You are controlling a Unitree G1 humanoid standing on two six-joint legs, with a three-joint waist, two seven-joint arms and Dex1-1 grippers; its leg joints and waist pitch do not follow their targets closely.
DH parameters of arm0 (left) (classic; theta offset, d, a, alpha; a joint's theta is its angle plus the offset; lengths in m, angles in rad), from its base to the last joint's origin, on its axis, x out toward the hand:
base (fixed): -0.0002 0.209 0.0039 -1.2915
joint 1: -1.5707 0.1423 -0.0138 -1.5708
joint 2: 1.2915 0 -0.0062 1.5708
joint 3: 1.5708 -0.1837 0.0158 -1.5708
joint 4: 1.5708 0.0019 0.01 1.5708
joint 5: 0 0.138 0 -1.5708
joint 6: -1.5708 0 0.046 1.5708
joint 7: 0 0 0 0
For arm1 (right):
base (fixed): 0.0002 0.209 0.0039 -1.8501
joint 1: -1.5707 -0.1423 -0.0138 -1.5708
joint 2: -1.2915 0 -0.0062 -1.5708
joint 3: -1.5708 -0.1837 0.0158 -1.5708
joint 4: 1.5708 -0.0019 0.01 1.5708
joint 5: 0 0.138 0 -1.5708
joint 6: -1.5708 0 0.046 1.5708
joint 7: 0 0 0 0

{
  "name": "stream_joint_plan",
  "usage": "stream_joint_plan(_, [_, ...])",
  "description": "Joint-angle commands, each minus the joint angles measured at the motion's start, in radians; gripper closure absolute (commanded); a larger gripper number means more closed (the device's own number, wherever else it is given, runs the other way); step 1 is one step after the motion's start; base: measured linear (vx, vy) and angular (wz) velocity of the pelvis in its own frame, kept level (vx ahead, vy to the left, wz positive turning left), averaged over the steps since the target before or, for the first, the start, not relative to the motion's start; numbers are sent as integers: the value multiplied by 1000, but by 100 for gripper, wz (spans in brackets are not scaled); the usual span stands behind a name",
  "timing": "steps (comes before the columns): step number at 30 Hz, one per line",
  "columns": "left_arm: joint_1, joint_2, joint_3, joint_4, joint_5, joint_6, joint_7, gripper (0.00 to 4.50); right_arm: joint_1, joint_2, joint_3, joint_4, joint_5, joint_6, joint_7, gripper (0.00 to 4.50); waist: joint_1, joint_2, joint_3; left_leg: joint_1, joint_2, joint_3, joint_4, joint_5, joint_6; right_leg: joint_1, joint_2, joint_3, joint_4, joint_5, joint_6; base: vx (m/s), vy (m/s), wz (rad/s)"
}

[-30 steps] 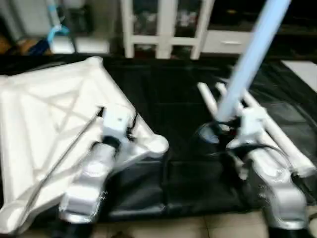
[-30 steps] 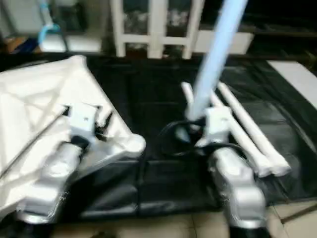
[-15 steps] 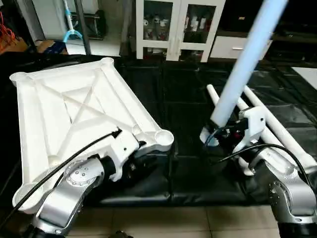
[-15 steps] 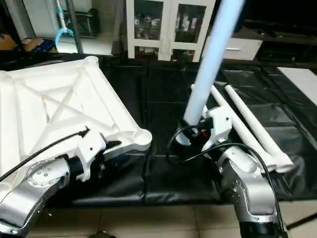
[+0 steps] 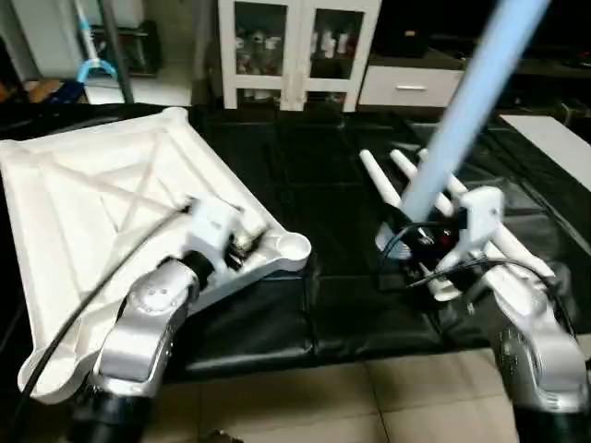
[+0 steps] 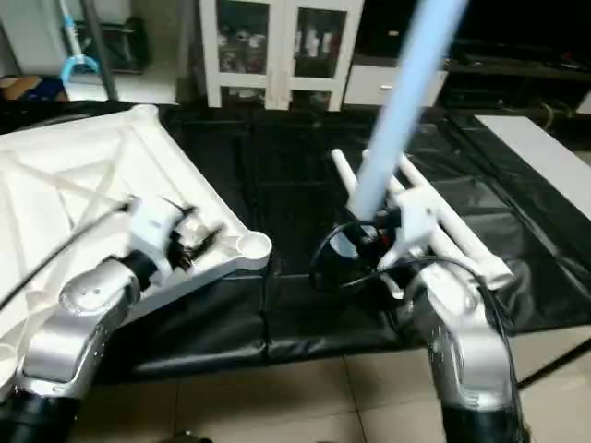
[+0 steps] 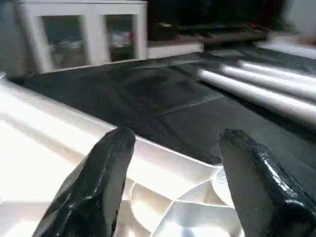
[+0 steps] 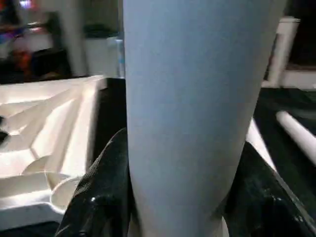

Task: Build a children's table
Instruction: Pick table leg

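White plastic tabletop (image 5: 102,212) is lying underside-up on the left of the black-covered work surface (image 5: 305,185), its long axis running away from the robot and its near corner socket (image 5: 292,246) pointing right. The left gripper (image 7: 173,163) is hovering over that corner's rim, fingers apart and empty. Bare black cover is lying between tabletop and legs. The right gripper (image 8: 173,197) is clamping one leg (image 5: 471,101), which is tilting up and right. Three spare legs (image 5: 388,189) are lying beside it, pointing away.
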Motion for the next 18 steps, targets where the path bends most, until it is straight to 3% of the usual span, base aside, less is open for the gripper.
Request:
stream_joint_plan(1, [36, -21, -4, -40, 20, -32, 61, 139, 40, 9, -4, -59, -4, 5, -35, 260, -6, 10, -50, 39, 77, -54, -112, -690, -144, -11, -49, 11, -91, -389, -103, 0, 0, 0])
stream_joint_plan(2, [56, -22, -14, -57, 38, -42, 71, 139, 56, 17, -4, -69, -4, 4, -44, 260, -7, 26, -49, 40, 77, -56, -116, -715, -152, -11, -46, 9, -90, -387, -98, -15, 27, -18])
stream_joint_plan(3, [56, -22, -14, -57, 38, -43, 71, 139, 56, 17, -4, -69, -4, 4, -44, 260, -12, 19, -48, 39, 77, -56, -118, -725, -152, -11, -42, 6, -93, -384, -93, -14, 30, -20])
stream_joint_plan(4, [76, -20, -29, -75, 58, -56, 76, 139, 70, 21, -5, -80, -7, 2, -52, 260, -13, 18, -48, 38, 77, -59, -120, -738, -151, -8, -41, 3, -91, -383, -89, -14, 30, -20])
stream_joint_plan(5, [101, -32, -43, -101, 59, -66, 78, 139, 83, 26, -9, -96, -6, 3, -62, 260, -12, 32, -46, 39, 77, -61, -125, -760, -154, -7, -40, 2, -87, -386, -88, -11, 27, -20])
stream_joint_plan(6, [116, -40, -51, -118, 57, -71, 79, 139, 90, 30, -11, -107, -4, 4, -68, 260, -12, 33, -42, 41, 78, -59, -128, -785, -159, -11, -36, -1, -92, -394, -86, 0, 0, 0])
stream_joint_plan(7, [122, -47, -56, -127, 56, -61, 84, 139, 92, 33, -14, -116, -3, 7, -75, 260, -14, 34, -37, 44, 77, -57, -136, -839, -165, -11, -26, -11, -93, -418, -79, 0, 0, 0])
stream_joint_plan(8, [118, -61, -54, -119, 51, -59, 96, 139, 91, 32, -15, -124, -4, 9, -79, 260, -11, 43, -31, 47, 79, -44, -158, -901, -169, -8, -6, -34, -87, -416, -78, -57, 4, -6])
stream_joint_plan(9, [118, -61, -54, -119, 51, -59, 96, 139, 91, 32, -15, -124, -4, 9, -79, 260, -8, 48, -30, 35, 84, -30, -184, -930, -171, 8, 12, -51, -59, -375, -84, -57, 4, -6])
stream_joint_plan(10, [106, -70, -48, -100, 64, -77, 111, 139, 86, 31, -10, -126, -17, 13, -90, 260, 31, 54, -27, -46, 102, 12, -273, -974, -164, 83, 33, -62, 101, -236, -77, -105, -20, 5])
stream_joint_plan(11, [96, -74, -43, -90, 68, -67, 118, 139, 78, 30, -1, -122, -33, 13, -98, 260, 69, 22, -47, -41, 76, 84, -257, -783, -148, 71, 26, -22, 116, -274, -60, -103, -88, 13])
stream_joint_plan(12, [88, -76, -41, -85, 73, -61, 123, 139, 71, 28, 6, -119, -45, 12, -103, 260, 53, -20, -57, 41, 66, 74, -143, -621, -148, -15, -21, 25, 16, -567, -20, -103, -88, 13])
stream_joint_plan(13, [84, -77, -42, -84, 75, -57, 130, 139, 68, 27, 12, -120, -52, 13, -108, 260, 43, -23, -59, 100, 15, -35, 100, -167, -51, -116, -118, 123, -165, -940, 6, 61, -133, 20])
stream_joint_plan(14, [80, -77, -44, -86, 80, -48, 141, 139, 63, 27, 15, -118, -54, 15, -112, 260, 48, 2, -37, 12, 15, -79, 72, -73, -33, 0, -111, 118, -125, -801, -95, 135, -49, 5])
stream_joint_plan(15, [75, -77, -46, -88, 89, -40, 153, 139, 55, 29, 17, -113, -62, 11, -120, 260, 67, -5, -37, -13, 39, -82, 25, -118, -7, 38, -126, 20, -96, -644, -153, 80, -74, 46])
stream_joint_plan(16, [73, -78, -47, -90, 99, -33, 162, 139, 50, 31, 20, -109, -68, 8, -126, 260, 33, 40, -58, 43, 94, -140, -61, -375, -24, -4, 6, -47, -12, -332, -213, -12, -15, 36])
stream_joint_plan(17, [71, -79, -50, -92, 106, -29, 168, 139, 45, 31, 26, -103, -71, 7, -126, 260, 9, 76, -57, 36, 134, -231, -123, -559, -24, 4, 30, -53, 56, -140, -226, -106, -53, 77])
stream_joint_plan(18, [71, -79, -50, -95, 109, -30, 170, 139, 45, 31, 30, -103, -72, 8, -125, 260, 6, 95, -50, 41, 144, -262, -149, -654, -47, -5, 40, -56, 89, -127, -211, -81, -71, 63])
